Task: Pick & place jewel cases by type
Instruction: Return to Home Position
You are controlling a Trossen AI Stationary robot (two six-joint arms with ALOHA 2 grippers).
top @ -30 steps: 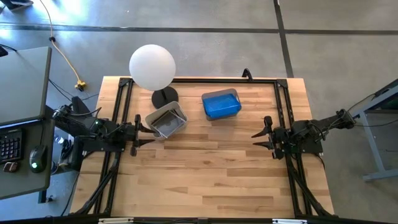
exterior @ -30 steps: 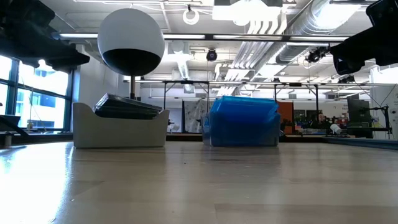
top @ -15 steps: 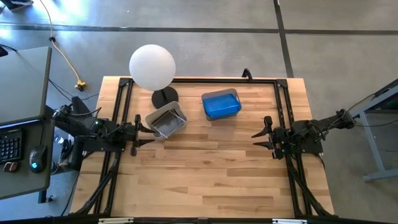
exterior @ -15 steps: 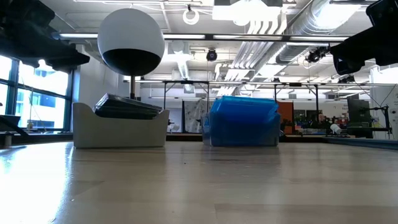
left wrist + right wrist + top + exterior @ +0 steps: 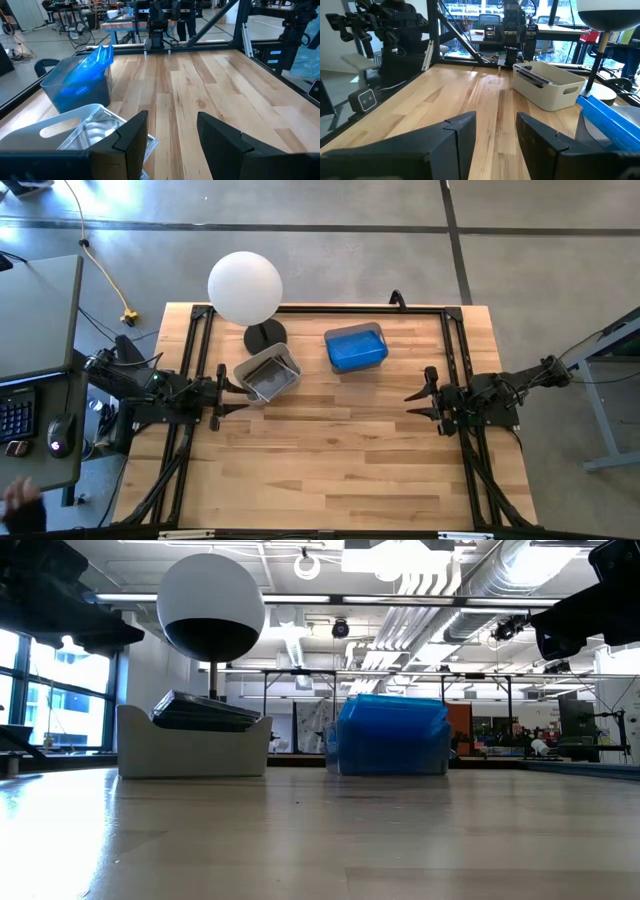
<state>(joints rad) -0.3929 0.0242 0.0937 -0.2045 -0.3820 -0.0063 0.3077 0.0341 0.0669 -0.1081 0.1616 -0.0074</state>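
Left end effector (image 5: 171,116), right end effector (image 5: 495,116): fingers apart, opposite table (image 5: 330,470) edges.

Translucent blue jewel cases (image 5: 355,348) stacked in right-hand tub (image 5: 381,330), dark shiny jewel cases (image 5: 266,381) tilted in left-hand tub (image 5: 241,372)

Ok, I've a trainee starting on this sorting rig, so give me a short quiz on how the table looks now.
1. True or false: a case lies on the bare table.
2. The dark cases sit: A) in the tub nearer the lamp; B) in the one farther from it; C) in neither.
3. Fill in: the left gripper and right gripper are both ___ and hold nothing.
Key: 1 false; 2 A; 3 open.
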